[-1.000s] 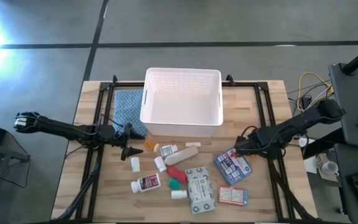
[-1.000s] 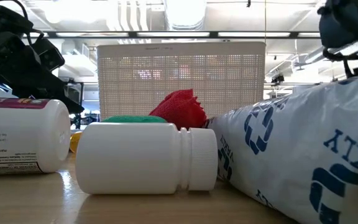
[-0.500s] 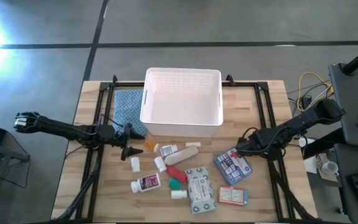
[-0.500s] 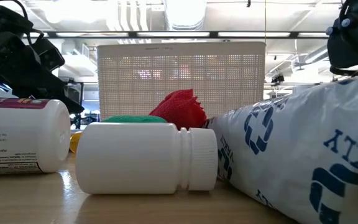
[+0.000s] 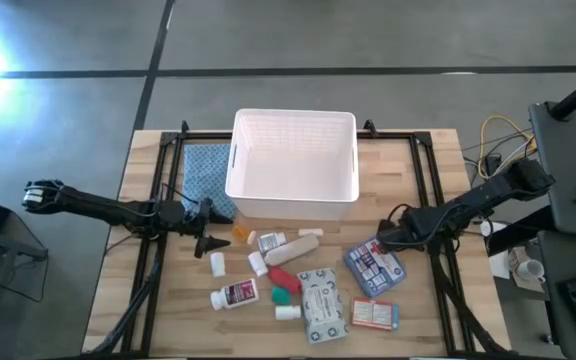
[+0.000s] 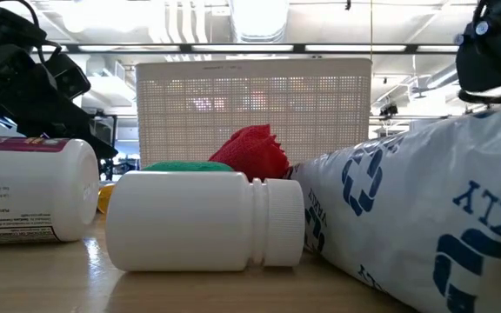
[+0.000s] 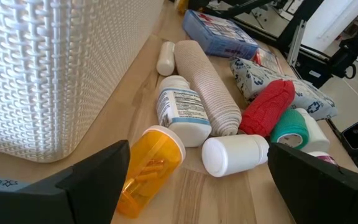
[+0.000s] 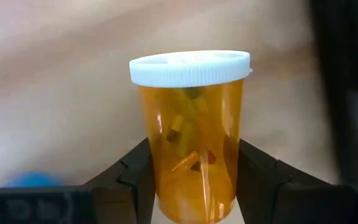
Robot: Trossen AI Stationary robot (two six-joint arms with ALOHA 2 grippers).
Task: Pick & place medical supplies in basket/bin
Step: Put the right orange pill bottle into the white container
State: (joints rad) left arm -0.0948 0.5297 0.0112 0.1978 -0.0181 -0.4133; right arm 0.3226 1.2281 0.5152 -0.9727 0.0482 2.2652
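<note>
Right wrist view: right gripper (image 8: 194, 186) clamps 1 amber white-capped pill bottle (image 8: 191, 134) between 2 fingers, while left gripper (image 5: 204, 243) waits spread apart.

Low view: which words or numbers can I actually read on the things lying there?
"KLY": big blue letters on the grey-white packet; the rest of the word is cut off.
Labelled white bottle: the print is too small to read.
Plain white bottle: no text.
</note>
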